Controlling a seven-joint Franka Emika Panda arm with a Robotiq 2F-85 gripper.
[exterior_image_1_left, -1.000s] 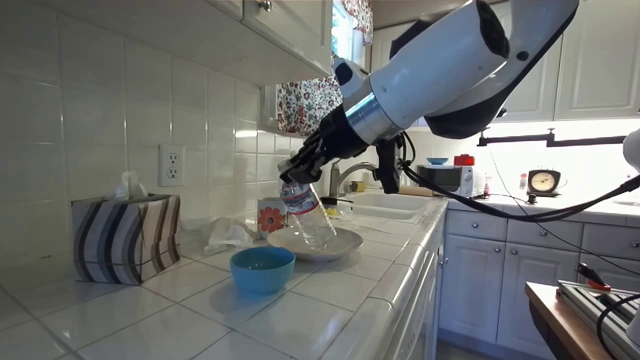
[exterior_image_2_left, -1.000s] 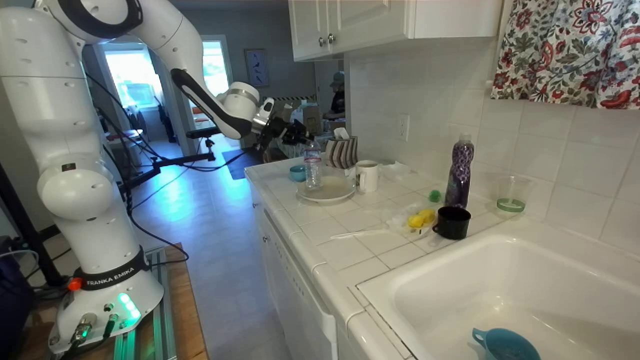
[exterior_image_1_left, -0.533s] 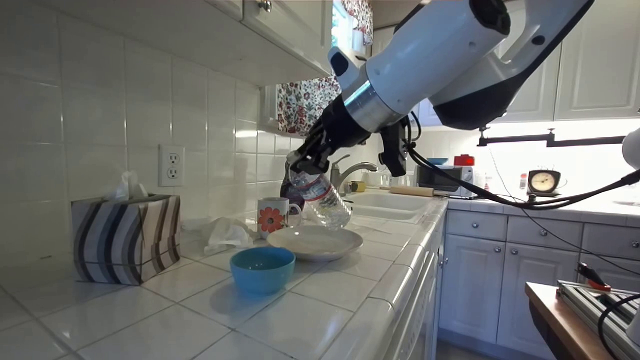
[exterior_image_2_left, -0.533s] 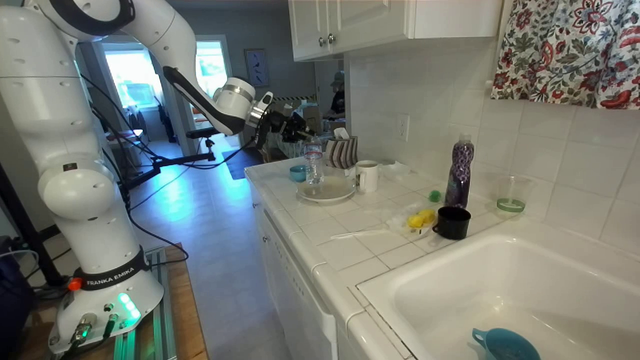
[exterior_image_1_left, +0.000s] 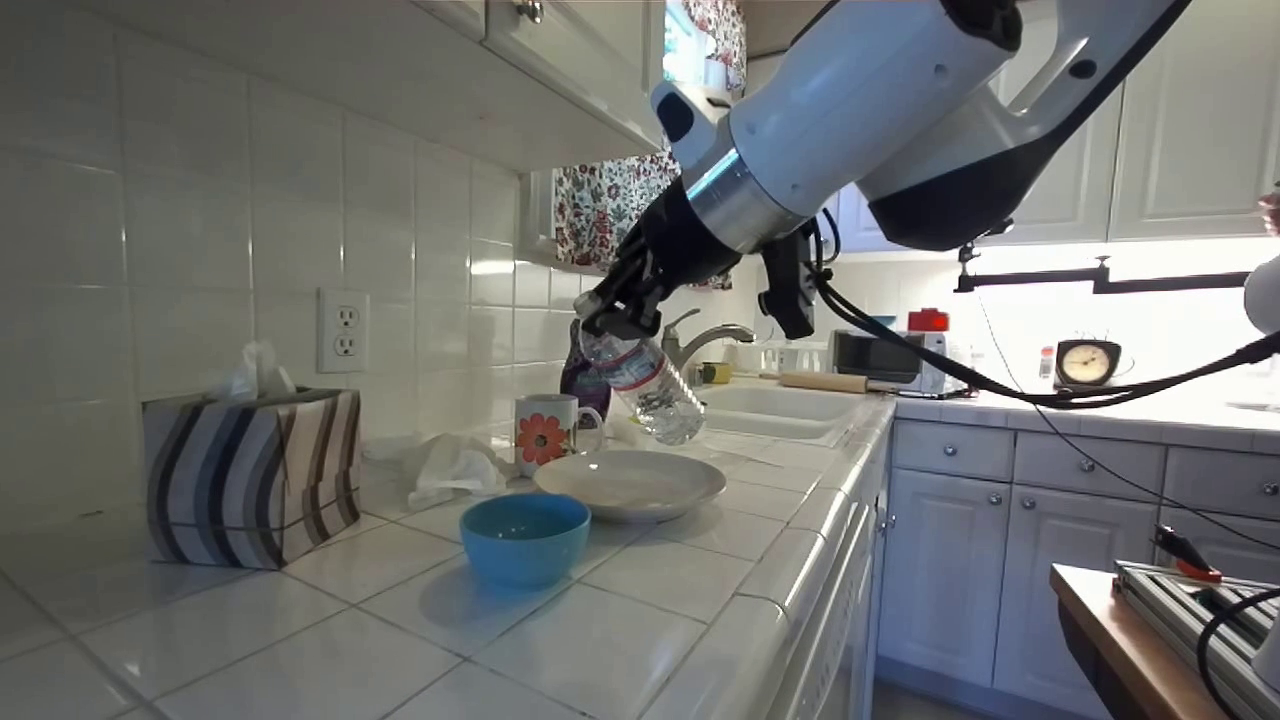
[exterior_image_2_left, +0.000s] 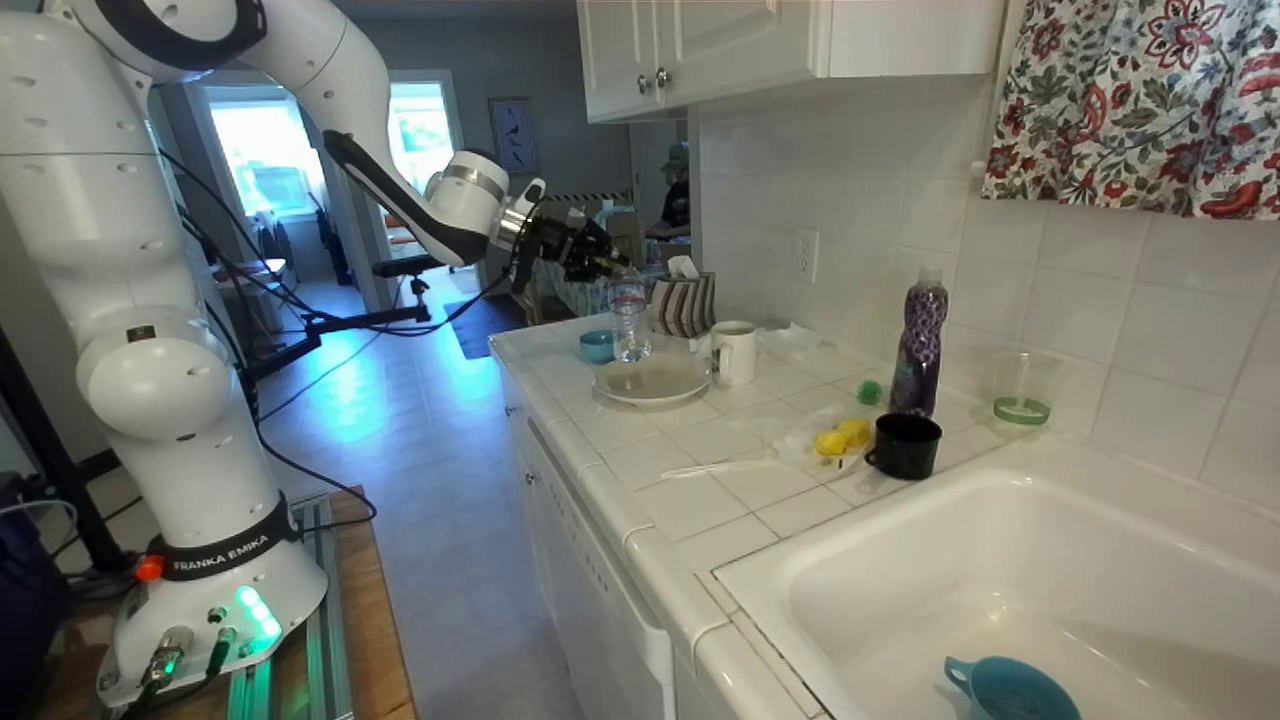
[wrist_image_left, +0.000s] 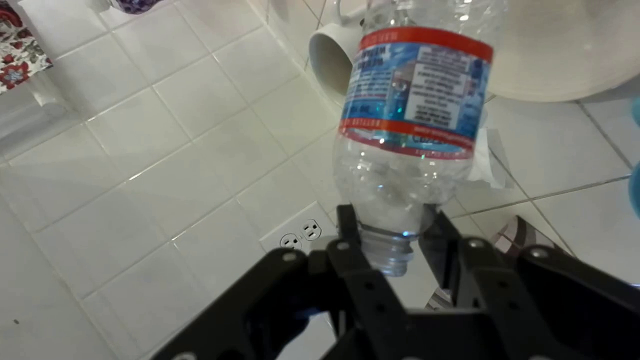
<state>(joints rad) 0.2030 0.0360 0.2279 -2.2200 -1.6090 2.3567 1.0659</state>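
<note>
My bottle hangs clear of the plate

I pinch its neck in my pincer. It sits higher and leans more than a second ago: in an exterior view its base points to 5 o'clock; around it lie the plate at 6, bowl at 7, mug at 8. I judge my grip alone carries it.

Home kitch., judging by sink, tiled ctr, wht cabs & floral curtain.

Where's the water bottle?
In the wrist view, the water bottle is right of centre, held near its neck by the gripper, with the mug to its left and the plate to its right.
</note>
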